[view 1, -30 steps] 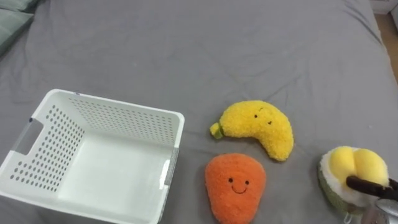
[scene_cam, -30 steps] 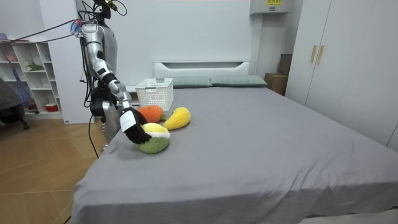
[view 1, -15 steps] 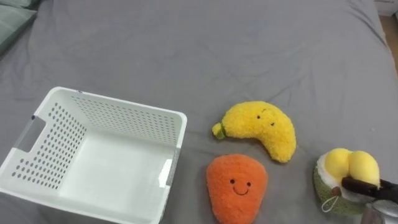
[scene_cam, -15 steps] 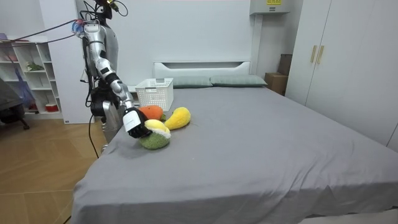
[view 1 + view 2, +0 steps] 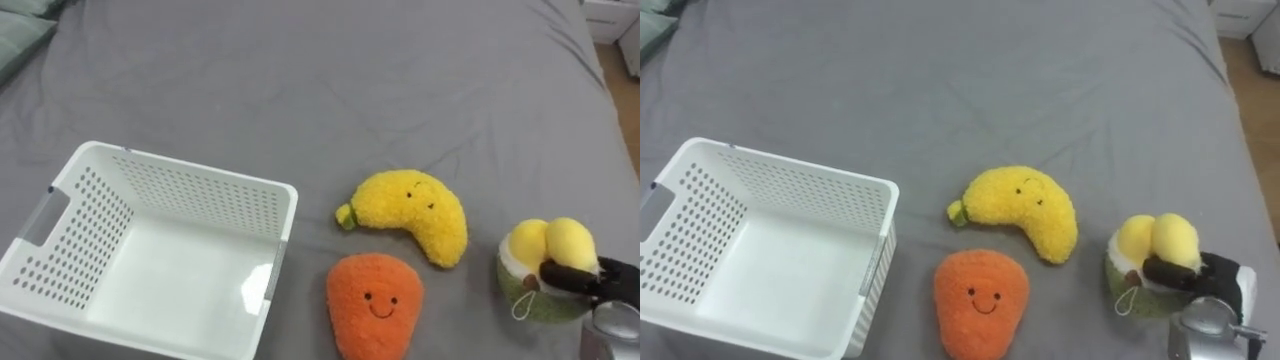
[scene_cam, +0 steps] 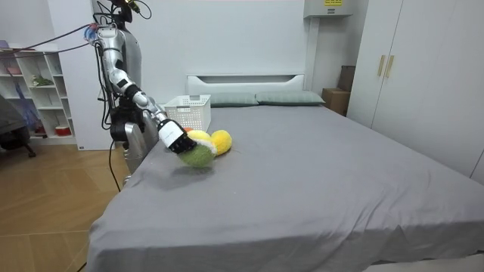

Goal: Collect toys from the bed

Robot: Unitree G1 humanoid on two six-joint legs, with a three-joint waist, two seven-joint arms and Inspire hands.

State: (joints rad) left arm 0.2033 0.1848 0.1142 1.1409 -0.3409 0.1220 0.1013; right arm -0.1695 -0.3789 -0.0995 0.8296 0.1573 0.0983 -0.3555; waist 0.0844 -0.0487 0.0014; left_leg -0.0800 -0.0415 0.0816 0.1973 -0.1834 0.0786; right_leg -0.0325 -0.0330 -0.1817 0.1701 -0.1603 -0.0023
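Note:
My right hand comes in at the lower right, its dark fingers curled round a green plush toy with two yellow lobes. In the room view the hand holds this toy a little above the bed, close to the other toys. A yellow banana plush with a small face lies on the grey bed to its left. In front of that lies an orange carrot plush with a smile. At the left stands an empty white perforated basket.
The grey bedspread stretches far beyond the toys. Pillows and a white headboard lie past the basket in the room view. The robot stands at the bed's side, at the room view's left.
My right hand has lifted the green and yellow plush off the bed and carried it left, nearer the banana plush. The other toys and the basket lie as before.

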